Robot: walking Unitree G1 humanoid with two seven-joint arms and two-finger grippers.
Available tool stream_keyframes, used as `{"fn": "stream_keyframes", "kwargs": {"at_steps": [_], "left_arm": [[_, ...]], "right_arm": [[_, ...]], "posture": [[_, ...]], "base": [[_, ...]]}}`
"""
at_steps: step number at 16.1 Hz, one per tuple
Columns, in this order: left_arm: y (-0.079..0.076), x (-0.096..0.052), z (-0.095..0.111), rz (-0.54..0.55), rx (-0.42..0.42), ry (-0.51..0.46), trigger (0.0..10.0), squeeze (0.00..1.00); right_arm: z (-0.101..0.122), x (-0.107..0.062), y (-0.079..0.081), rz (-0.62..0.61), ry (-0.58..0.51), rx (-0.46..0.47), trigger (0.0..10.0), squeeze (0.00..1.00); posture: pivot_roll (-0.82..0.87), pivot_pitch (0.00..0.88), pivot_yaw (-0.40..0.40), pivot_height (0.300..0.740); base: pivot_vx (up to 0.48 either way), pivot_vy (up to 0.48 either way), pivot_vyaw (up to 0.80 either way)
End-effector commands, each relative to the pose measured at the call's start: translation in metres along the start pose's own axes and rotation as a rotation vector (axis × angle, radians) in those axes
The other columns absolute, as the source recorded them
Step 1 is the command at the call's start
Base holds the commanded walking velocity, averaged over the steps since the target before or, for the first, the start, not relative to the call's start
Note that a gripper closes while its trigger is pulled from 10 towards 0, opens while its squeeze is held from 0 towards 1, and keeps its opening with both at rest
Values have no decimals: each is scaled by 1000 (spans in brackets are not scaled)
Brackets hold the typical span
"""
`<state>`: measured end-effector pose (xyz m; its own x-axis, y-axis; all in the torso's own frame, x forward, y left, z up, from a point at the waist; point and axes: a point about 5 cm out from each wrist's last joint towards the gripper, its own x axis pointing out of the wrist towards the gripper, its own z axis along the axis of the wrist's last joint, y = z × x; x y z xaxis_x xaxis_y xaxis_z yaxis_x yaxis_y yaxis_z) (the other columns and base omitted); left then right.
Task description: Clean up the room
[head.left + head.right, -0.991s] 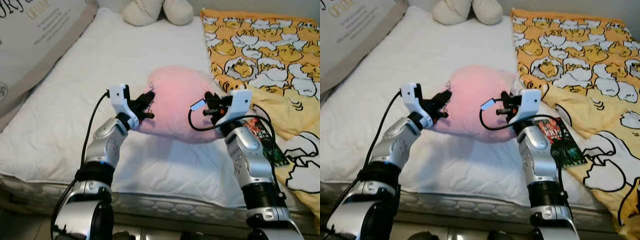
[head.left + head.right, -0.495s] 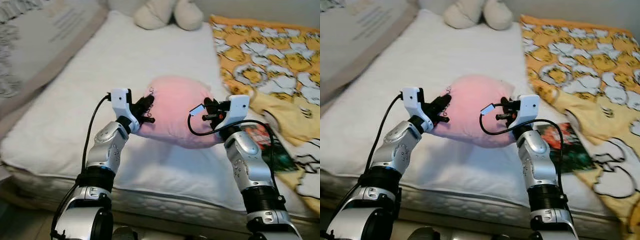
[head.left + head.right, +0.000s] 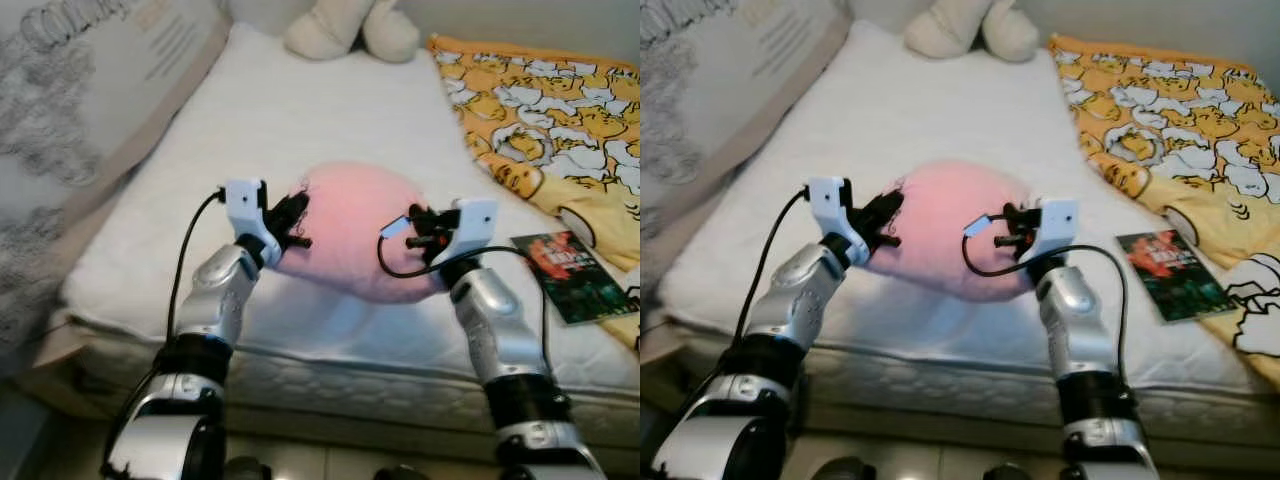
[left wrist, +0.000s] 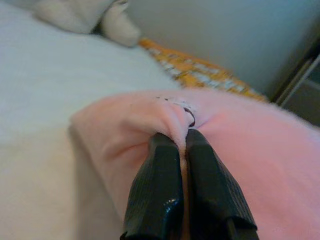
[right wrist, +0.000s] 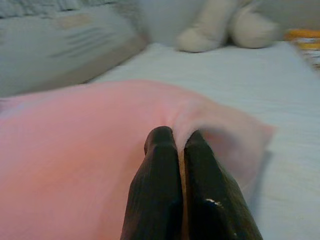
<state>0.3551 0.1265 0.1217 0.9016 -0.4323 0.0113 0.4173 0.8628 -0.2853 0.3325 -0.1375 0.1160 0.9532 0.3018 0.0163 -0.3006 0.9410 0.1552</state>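
Lifted nearer the bed edge since earlier, pink pillow [image 3: 355, 228] hangs between left claw [image 3: 292, 222] and right claw [image 3: 418, 228], each clenched on an opposite corner

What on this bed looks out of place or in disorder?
A book lies loose on the white mattress, beside a rumpled yellow blanket bunched along the robot's right side. The pink pillow is near the foot edge, pinched by the left gripper and the right gripper.
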Motion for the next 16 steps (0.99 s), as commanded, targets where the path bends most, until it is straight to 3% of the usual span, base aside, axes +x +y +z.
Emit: {"fn": "stream_keyframes", "kwargs": {"at_steps": [1,7,12,16], "left_arm": [[-2,4,12,-2,15,-55,0,0],[-7,6,9,-7,23,-56,0,0],[-16,5,3,-30,68,-46,0,0],[-18,5,1,-33,75,-41,0,0]], "right_arm": [[7,1,-3,2,-30,-24,0,0],[4,2,-2,5,-22,-30,0,0],[0,2,-5,-7,-4,-41,0,0],[0,3,-7,-12,0,-45,0,0]], "posture": [[34,0,-38,740],[37,0,-39,740],[40,0,-40,740],[45,0,-40,740]], "base": [[0,480,0],[0,464,0],[0,0,165],[0,0,742]]}}
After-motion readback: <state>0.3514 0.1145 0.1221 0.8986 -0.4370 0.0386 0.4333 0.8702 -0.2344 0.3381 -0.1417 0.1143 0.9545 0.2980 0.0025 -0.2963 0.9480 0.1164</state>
